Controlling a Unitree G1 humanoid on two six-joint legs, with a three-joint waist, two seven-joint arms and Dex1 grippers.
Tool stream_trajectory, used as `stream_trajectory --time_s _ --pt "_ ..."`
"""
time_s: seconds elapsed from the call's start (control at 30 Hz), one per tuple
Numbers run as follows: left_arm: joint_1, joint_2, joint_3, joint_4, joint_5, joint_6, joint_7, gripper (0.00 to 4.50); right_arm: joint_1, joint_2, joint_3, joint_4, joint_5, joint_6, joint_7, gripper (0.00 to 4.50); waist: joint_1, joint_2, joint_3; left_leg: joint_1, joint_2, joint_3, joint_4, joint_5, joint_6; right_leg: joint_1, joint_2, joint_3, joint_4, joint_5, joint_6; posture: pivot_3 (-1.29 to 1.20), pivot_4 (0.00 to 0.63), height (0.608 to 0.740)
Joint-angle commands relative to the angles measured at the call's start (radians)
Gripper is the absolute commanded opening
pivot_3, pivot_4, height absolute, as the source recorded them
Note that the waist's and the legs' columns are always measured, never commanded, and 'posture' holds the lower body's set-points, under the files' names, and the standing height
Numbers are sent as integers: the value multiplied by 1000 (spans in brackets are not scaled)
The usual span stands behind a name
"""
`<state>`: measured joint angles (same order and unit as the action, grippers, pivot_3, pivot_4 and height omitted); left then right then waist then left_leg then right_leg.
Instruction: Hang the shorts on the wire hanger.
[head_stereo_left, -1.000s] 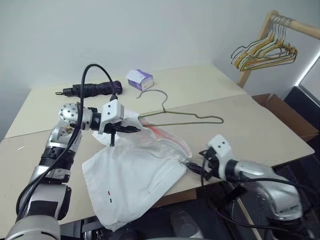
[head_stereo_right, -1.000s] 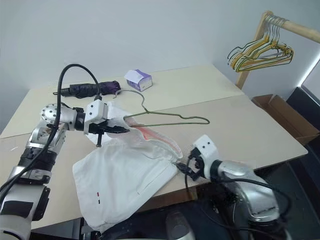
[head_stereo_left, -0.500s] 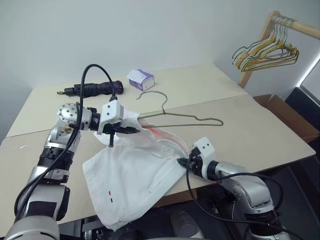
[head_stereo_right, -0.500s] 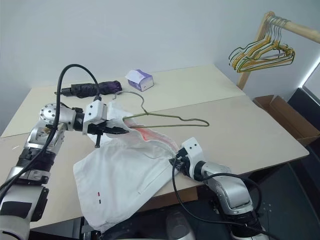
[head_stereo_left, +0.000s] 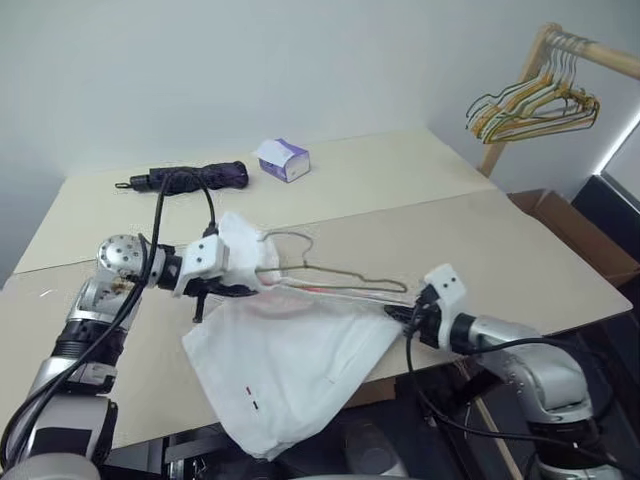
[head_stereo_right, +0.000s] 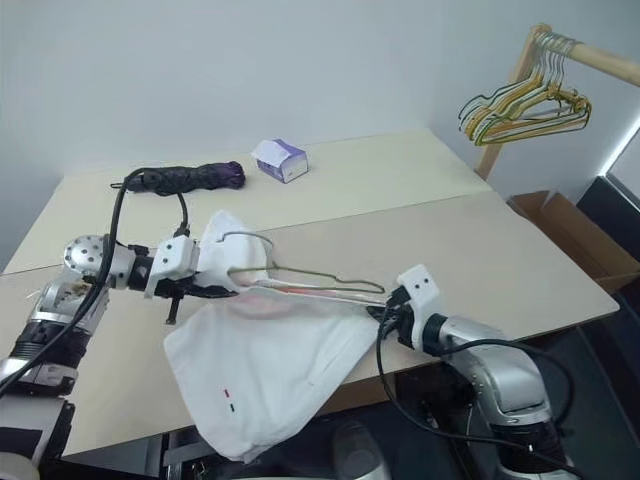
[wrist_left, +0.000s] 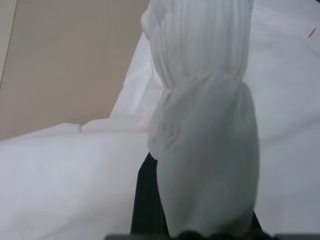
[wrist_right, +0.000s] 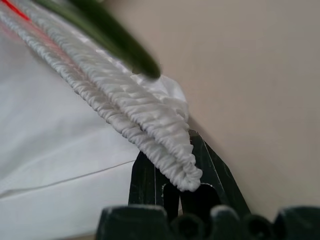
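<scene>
- Both grippers hold the shorts (head_stereo_left: 290, 360) by the waistband: left gripper (head_stereo_left: 238, 290) and right gripper (head_stereo_left: 400, 316) pinch opposite ends.
- Between them lies the wire hanger (head_stereo_left: 330, 280).

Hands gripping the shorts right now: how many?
2. The left hand is shut on the bunched waistband at one end of the shorts; the right hand is shut on the waistband's other end.

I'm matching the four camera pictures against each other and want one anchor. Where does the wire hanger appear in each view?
Left eye view: the wire hanger lies mid-frame over the shorts' waistband.
Right eye view: mid-frame again, between the left gripper and right gripper.
Left wrist view: cannot make it out.
Right wrist view: blurred green wire above the waistband.
Shared landmark: the gathered waistband.
</scene>
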<state>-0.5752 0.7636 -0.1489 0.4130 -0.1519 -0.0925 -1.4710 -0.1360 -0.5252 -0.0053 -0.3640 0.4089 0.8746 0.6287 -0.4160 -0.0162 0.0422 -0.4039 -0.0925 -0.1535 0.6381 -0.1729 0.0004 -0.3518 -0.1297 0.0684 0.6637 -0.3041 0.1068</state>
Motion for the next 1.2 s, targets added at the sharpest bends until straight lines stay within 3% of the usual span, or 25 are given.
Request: stream_trajectory --time_s 0.03,0.2,0.43,0.8,1.2 --pt "-21 26 32 31 5 -11 19 0 -15 -67 -54 10 6 -20 28 35 5 0 0 0 0 0 0 0 0 0 0 0 0 0 0 -374 0 740" --pt "-5 30 34 17 -12 -11 8 0 -36 -108 -50 42 13 -20 54 35 11 0 0 0 0 0 0 0 0 0 0 0 0 0 0 -372 0 740" --pt "26 13 85 -93 -176 91 -51 0 -46 -131 -25 78 8 -22 62 35 18 0 0 -1 0 0 0 0 0 0 0 0 0 0 0 -368 0 740" --pt "9 55 15 22 0 -134 -23 0 -51 -160 -23 90 13 -31 76 35 18 0 0 -1 0 1 0 0 0 0 0 0 0 0 0 -369 0 740" --pt "12 39 44 -5 -81 -41 -14 0 -56 -175 -7 97 15 -50 92 35 19 0 0 -1 0 0 0 0 0 0 0 0 0 0 0 -359 0 740"
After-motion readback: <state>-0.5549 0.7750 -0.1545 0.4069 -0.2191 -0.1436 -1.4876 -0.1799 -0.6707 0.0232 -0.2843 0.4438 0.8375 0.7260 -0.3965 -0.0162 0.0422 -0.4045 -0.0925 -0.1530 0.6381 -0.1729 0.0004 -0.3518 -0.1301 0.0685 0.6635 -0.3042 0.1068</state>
